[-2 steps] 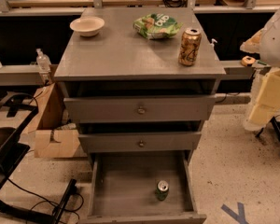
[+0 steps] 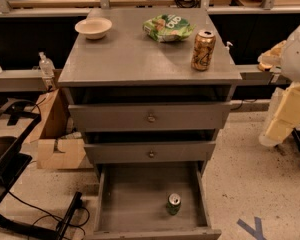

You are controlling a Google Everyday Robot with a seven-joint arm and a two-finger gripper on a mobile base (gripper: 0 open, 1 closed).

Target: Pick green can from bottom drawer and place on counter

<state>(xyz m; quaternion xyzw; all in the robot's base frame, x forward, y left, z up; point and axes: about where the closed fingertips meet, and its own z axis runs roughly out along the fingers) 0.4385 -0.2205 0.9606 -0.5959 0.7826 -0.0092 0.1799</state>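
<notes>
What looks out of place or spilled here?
Nothing stands out: green can upright in the open bottom drawer, gold can upright on the counter, tool off at the right edge.

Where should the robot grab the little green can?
Around its round sides, coming down from above: the green can stands upright in the open bottom drawer, with walls around it. The gripper is off to the right, beside the cabinet.
</notes>
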